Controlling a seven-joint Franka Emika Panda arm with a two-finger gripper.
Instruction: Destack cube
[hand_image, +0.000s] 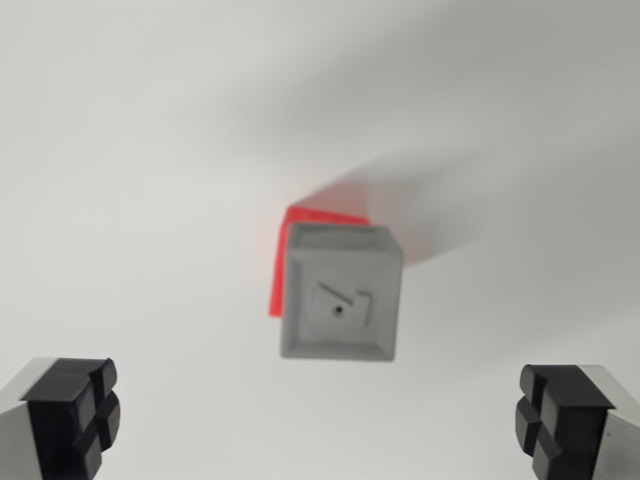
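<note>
A grey cube (340, 292) sits stacked on a red cube (283, 262), of which only a strip shows along the grey one's left and far edges. The grey cube's top face carries a small engraved mark with a dot. Both lie near the middle of the wrist view on a white surface. My gripper (320, 425) is open, its two black fingertips (75, 412) at the bottom corners of the view, wide apart. The stack lies above and between them in the picture, with nothing held between the pads.
The white tabletop (130, 150) fills the view around the stack. A soft grey shadow (470, 150) spreads across the upper right behind the cubes.
</note>
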